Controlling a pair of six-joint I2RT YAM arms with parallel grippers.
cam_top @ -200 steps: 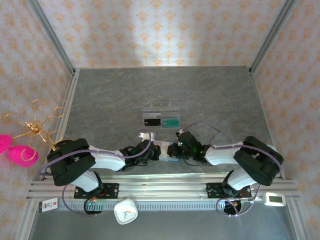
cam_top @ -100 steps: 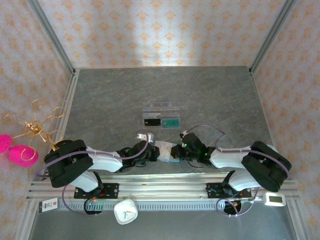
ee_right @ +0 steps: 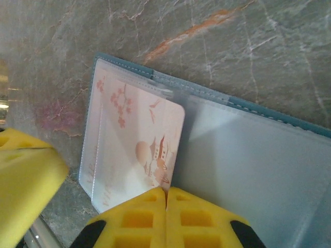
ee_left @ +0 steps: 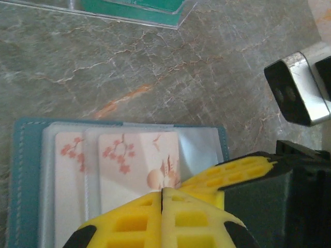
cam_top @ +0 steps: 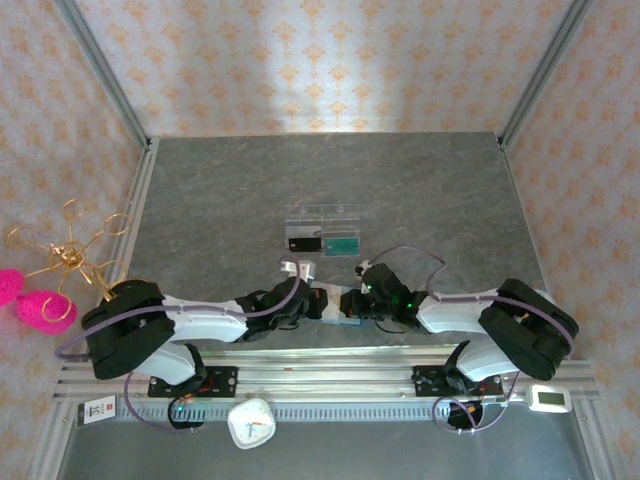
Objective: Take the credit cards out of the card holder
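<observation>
The card holder (cam_top: pixel 330 300) is a teal-blue wallet lying open on the table near the front edge, between both grippers. Its clear sleeves (ee_right: pixel 258 170) hold pale credit cards (ee_left: pixel 137 157) printed with pink blossoms. One credit card (ee_right: pixel 142 139) stands partly out of its sleeve and throws a shadow on the sleeve next to it. My right gripper (ee_right: pixel 166 190) is shut, with its fingertips meeting on that card's near corner. My left gripper (ee_left: pixel 163 190) is shut with its tips over the card's lower edge, clear of the right gripper's finger (ee_left: pixel 243 170).
A clear acrylic tray (cam_top: pixel 322 215) stands mid-table behind the card holder, with a black card (cam_top: pixel 300 243) and a teal-green card (cam_top: pixel 342 243) in it. Its front edge (ee_left: pixel 129 15) lies close beyond the wallet. The table's front rail runs just on the near side of my wrists.
Both arms have shifted slightly over the card holder, the left gripper a little upward. Both grippers stayed shut.
</observation>
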